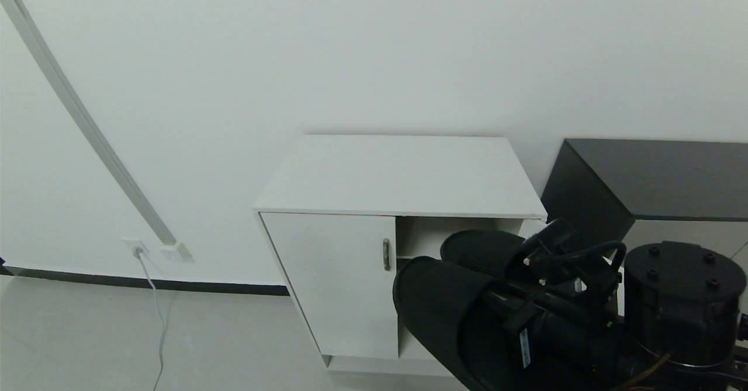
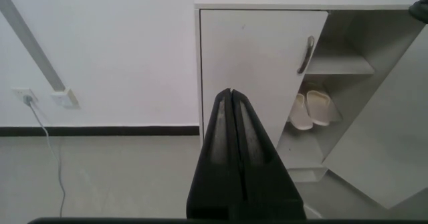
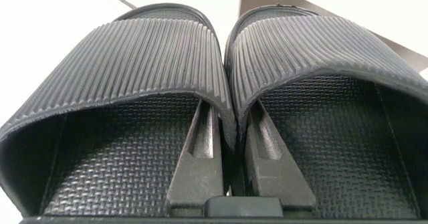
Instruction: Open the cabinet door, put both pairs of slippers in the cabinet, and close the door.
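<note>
Right wrist view: ribbed black slippers [image 3: 154,57] in hold of right end effector [image 3: 232,110].

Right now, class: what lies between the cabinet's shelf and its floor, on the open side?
A pair of white slippers, side by side below the shelf, as the left wrist view shows.

- One white cabinet [image 1: 397,172].
- Two doors on it: one closed door [image 2: 261,70] and one open door [image 2: 394,137].
- One handle [image 1: 385,255], on the closed door.
- One shelf [image 2: 338,65] inside.
- Two black slippers [image 3: 134,70], making one pair.
- Two pale slippers [image 2: 311,109], making one pair.
- Two claws: the left claw [image 2: 231,100] and the right claw [image 3: 231,110].
- Two wall plates [image 1: 135,246].
- One cable [image 1: 162,321].
- One dark worktop [image 1: 660,175].
</note>
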Controlling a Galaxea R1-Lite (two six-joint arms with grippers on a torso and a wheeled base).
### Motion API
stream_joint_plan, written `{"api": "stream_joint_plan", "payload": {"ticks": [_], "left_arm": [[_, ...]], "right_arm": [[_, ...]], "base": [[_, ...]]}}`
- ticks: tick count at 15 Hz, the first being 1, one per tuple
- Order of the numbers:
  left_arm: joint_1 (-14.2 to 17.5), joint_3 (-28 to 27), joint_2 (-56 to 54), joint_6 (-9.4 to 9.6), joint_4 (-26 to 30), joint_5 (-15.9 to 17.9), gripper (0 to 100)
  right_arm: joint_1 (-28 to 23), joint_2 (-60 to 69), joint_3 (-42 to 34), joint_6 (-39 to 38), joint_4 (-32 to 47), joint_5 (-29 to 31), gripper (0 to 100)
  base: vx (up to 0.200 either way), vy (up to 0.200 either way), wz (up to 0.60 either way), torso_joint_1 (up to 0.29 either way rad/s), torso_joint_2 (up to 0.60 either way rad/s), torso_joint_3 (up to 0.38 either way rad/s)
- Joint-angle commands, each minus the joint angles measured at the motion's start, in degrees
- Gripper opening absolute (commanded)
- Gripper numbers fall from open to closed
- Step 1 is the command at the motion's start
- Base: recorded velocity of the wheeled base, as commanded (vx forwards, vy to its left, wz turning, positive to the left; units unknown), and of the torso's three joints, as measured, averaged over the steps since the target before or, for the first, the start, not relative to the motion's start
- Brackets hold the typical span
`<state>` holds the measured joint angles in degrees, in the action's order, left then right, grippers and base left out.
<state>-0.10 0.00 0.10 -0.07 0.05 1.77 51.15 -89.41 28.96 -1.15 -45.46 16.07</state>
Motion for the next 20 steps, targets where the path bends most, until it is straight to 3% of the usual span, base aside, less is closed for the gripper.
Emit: {"api": "stream_joint_plan", "payload": {"ticks": [1,20], "left_arm": [[0.0,0.0,0.0,-0.01,0.0,0.0,0],[0.0,0.0,0.0,-0.1,0.0,0.0,0]], "right_arm": [[0.1,-0.2,-0.2,0.0,0.0,0.0,0],[0.4,-0.3,-0.8,0.1,0.0,-0.8,0]], "base": [[0.0,0.0,0.0,-0.09,0.18,0.11],[0.0,0.0,0.0,-0.197,0.48,0.28]]}}
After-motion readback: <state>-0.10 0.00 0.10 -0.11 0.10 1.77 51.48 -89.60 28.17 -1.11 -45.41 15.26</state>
